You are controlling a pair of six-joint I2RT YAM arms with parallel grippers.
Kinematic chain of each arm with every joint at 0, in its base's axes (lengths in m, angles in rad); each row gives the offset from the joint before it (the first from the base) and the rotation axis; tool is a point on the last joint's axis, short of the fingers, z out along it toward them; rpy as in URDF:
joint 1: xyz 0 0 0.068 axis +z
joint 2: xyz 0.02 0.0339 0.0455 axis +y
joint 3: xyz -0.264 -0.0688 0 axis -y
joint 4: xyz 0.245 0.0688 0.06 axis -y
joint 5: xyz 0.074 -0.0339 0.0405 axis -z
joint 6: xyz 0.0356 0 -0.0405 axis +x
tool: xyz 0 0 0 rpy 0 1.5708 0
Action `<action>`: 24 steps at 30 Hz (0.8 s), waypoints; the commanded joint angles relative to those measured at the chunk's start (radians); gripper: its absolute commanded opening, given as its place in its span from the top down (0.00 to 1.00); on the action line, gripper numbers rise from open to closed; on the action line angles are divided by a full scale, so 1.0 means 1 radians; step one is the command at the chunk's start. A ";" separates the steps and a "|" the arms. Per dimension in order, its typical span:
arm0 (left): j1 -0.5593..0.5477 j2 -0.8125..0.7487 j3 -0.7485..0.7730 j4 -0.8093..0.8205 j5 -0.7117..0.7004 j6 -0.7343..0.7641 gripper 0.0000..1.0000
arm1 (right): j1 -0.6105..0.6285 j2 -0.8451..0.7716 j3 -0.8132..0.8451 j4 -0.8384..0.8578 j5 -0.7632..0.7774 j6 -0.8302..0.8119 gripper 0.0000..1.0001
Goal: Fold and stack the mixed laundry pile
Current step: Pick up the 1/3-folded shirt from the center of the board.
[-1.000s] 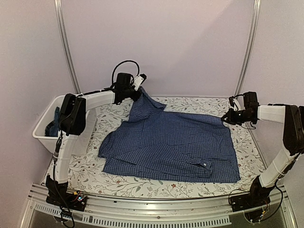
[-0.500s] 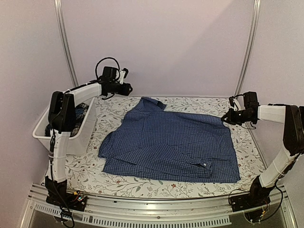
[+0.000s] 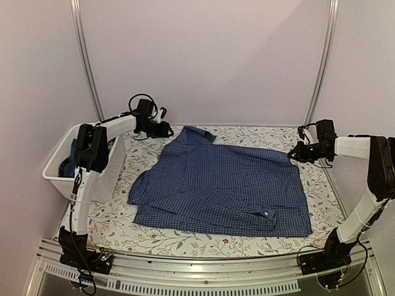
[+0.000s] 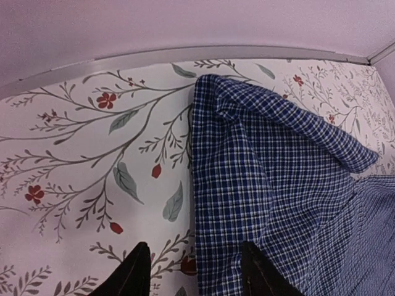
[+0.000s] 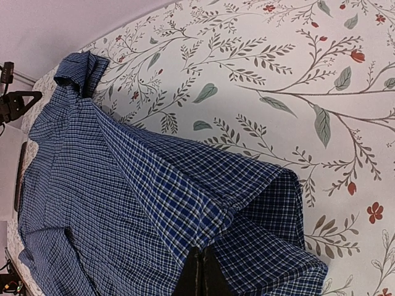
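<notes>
Top camera: the check shirt (image 3: 222, 185) lies spread almost flat on the floral tablecloth (image 3: 154, 243) in the middle of the worktop, with its collar (image 3: 196, 132) at the far left. It looks like thin woven cotton, so it should be light, limp and not slippery. It will probably sag and crease wherever it is unsupported. The best places to take it are the corners, the shoulder seams or the stiffer collar, at two points at once. The left claw (image 3: 165, 129) hangs just beside the collar, and the right claw (image 3: 294, 152) sits at the shirt's far right corner. The white tub (image 3: 52, 182) at the left edge holds some dark cloth (image 3: 66, 166). The left arm screens most of it, so which garments these are cannot be told.

Left wrist camera: the left claw's fingers (image 4: 137, 274) stand apart with nothing between them, over the line where the shirt's edge meets the tablecloth. The collar is doubled over, hiding whatever lies beneath it. The bottom of the frame cuts off all but the finger ends.

Right wrist camera: the right claw is shut tight on a pinch of the shirt, and the cloth rises toward it in a ridge. The fingers hide how many layers are in that pinch. The frame cuts off the near part of the shirt.
</notes>
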 commanded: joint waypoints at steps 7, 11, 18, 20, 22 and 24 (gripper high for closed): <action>-0.088 0.138 0.136 -0.149 -0.072 0.057 0.48 | -0.009 0.035 0.041 0.012 0.004 -0.004 1.00; -0.107 0.163 0.151 -0.174 -0.189 0.081 0.53 | -0.009 0.040 0.049 0.011 0.000 -0.006 1.00; -0.104 0.189 0.218 -0.164 -0.322 0.088 0.95 | -0.011 0.048 0.057 0.001 -0.004 -0.012 1.00; -0.104 0.159 0.224 -0.110 -0.323 0.099 1.00 | -0.012 0.048 0.058 -0.001 -0.005 -0.016 1.00; -0.104 0.117 0.222 -0.034 -0.284 0.116 1.00 | -0.014 0.046 0.057 -0.006 -0.007 -0.023 1.00; -0.103 0.081 0.225 0.023 -0.241 0.134 1.00 | -0.019 0.039 0.052 -0.005 -0.011 -0.028 1.00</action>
